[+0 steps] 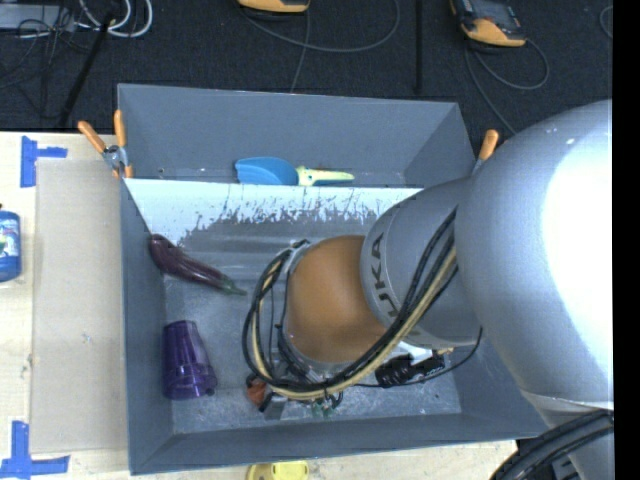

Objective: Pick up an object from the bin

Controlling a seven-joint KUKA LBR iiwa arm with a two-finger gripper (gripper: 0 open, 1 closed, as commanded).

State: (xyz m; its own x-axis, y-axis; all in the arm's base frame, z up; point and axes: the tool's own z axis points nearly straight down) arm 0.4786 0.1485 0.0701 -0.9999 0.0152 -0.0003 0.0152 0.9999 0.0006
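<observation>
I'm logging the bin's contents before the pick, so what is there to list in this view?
blue plastic scoop with a yellow-green handle: one, blue and yellow-green, lying against the bin's back wall
dark purple toy aubergine: one, purple, back left of the floor
translucent purple plastic cup: one, purple, on its side at front left
grey metal bin: one, grey, holding all three
silver KUKA arm: one, silver, reaching in from the right
orange wrist cover: one, orange, over the bin's middle
black and yellow cables: a bundle, looped round the cover
</observation>
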